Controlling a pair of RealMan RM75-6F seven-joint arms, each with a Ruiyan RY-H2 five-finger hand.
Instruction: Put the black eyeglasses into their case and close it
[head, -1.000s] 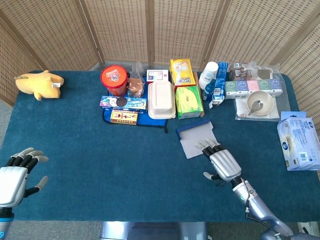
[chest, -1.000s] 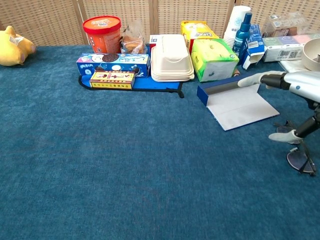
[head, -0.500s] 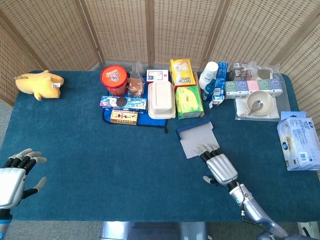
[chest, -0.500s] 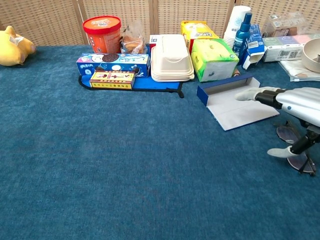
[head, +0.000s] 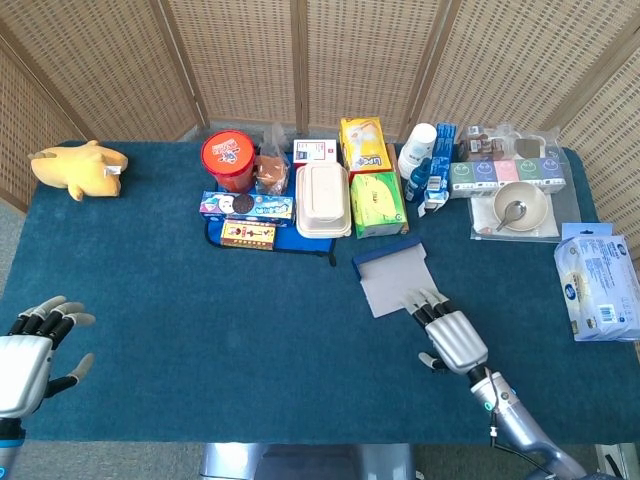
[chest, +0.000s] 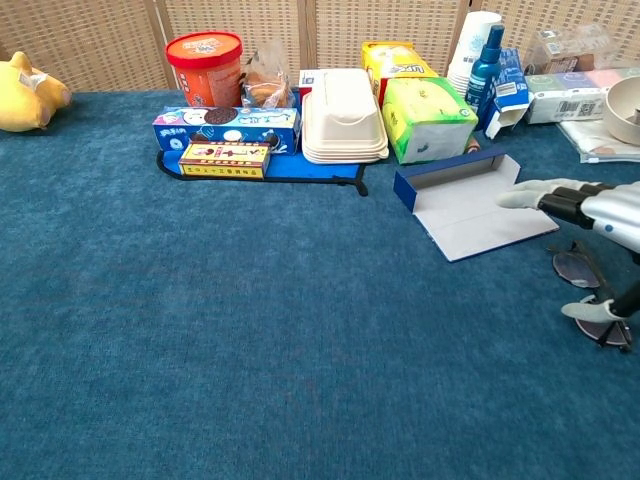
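Black thin-framed eyeglasses (chest: 592, 290) on blue felt

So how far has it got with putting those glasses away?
Barely begun. Done: the blue case lies open on the table. In hand: the right hand hovers, fingers spread, over the black eyeglasses, which lie on the cloth, not gripped. The left hand waits open. Left: picking them up, placing them inside, closing the lid.

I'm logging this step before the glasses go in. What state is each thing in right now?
Glasses case: open, lid flat on the table, nothing inside.
Black glasses: on the cloth right of the case, under the right hand, not lifted.
Right hand: fingers extended over the glasses, thumb near a lens, no clear grip.
Left hand: fingers spread, holds nothing.
White food box: closed.
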